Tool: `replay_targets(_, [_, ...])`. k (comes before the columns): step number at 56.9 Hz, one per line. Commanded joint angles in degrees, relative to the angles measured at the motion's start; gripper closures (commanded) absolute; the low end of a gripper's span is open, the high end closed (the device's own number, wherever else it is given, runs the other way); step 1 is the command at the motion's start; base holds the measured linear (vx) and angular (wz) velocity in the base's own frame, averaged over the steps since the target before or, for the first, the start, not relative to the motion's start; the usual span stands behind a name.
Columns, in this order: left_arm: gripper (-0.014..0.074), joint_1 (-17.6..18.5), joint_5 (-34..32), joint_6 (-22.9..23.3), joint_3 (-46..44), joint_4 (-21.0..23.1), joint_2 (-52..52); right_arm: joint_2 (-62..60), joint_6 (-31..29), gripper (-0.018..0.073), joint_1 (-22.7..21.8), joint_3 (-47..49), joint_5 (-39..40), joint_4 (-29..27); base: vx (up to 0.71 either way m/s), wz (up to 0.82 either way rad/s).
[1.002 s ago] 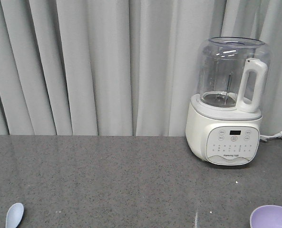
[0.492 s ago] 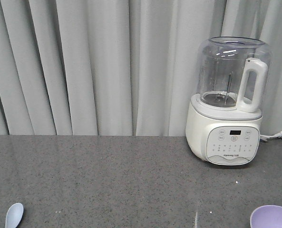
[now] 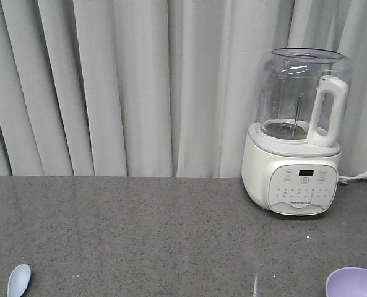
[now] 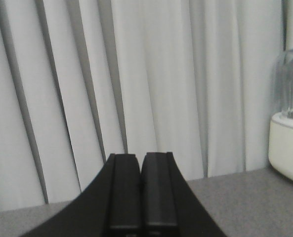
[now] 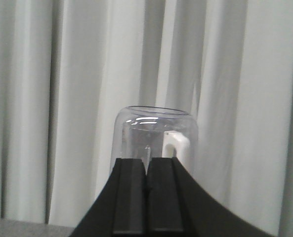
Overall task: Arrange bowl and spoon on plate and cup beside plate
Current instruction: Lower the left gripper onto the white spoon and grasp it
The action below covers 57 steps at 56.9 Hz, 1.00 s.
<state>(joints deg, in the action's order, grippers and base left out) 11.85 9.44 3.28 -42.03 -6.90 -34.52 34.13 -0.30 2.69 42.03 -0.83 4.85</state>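
Left gripper (image 4: 140,160): its two black fingers (image 4: 124,192) are pressed flat together with only a thin seam between them. They hold nothing, and they are raised above the counter and aimed at the curtain.
Right gripper (image 5: 146,163): closed the same way, finger against finger, with nothing in its grasp. It points towards the blender's clear jug, which rises just behind the fingertips.
Spoon (image 3: 18,279): pale blue-white, lying on the counter at the front-left corner of the front view. Only the rounded scoop end shows; the rest is cut off by the lower edge.
Bowl (image 3: 354,282): lavender, sitting on the counter at the front-right corner, well apart from the spoon. Only its far rim and part of the inside are visible.
Counter (image 3: 171,235): dark grey speckled stone that runs back to the curtain.
Blender (image 3: 297,133): a white base with a button panel, and a clear jug with a white handle on top. It stands upright at the back right, behind the bowl.
Cord (image 3: 359,177): a white lead that trails out to the right of the blender's base.
Curtain (image 3: 109,86): pale grey, hanging in long folds across the whole back.
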Motion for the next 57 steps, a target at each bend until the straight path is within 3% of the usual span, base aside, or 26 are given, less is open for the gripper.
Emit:
replay_targets(1, [0.0602,0.1,-4.0,-0.4,-2.4,0.0,-4.3,3.1,-0.7,0.0567,1.6,2.1,4.6,0.7,0.00,0.00])
replay_targets(9, [0.0575,0.1,-6.0,0.3,-2.4,0.9,-8.1,5.6,-0.6,0.0547,1.5,2.1,1.4,0.7,0.00,0.00])
replay_targets(15, [0.0510,0.1,-6.9,0.4,-2.4,2.0,-8.1,5.7,-0.6,0.0473,1.5,2.1,-0.2,0.7,0.00,0.00])
replay_targets(22, [0.0372,0.1,-6.5,0.4,-2.4,2.0,-8.1,5.7,-0.7,0.0295,1.5,2.1,-0.4,0.7,0.00,0.00])
replay_targets(28, [0.0224,0.1,-3.9,0.4,-2.4,2.0,-8.1,5.7,-0.6,0.0087,1.5,2.1,-0.4,0.7,0.00,0.00])
replay_targets(35, [0.0081,0.1,-0.5,0.4,-2.4,2.0,-9.4,5.7,-0.6,-0.0066,1.5,2.1,-0.4,0.7,0.00,0.00])
replay_targets(42, [0.0017,0.1,2.4,0.4,-2.4,2.0,-12.6,5.7,-0.6,-0.0099,1.5,2.1,-0.4,0.7,0.00,0.00])
replay_targets(54, [0.0017,0.1,3.3,0.5,-2.4,2.1,-17.4,5.7,-0.6,-0.0060,1.5,2.1,-0.4,0.7,0.00,0.00])
replay_targets(56, [0.0017,0.1,4.3,1.9,-2.4,3.0,-18.1,5.7,-0.6,-0.0051,1.5,2.1,-0.4,0.7,0.00,0.00])
replay_targets(57, [0.0017,-0.5,10.1,8.3,-3.8,3.0,-21.5,5.7,-0.3,-0.0020,1.5,2.1,-0.4,-0.2,0.00,0.00])
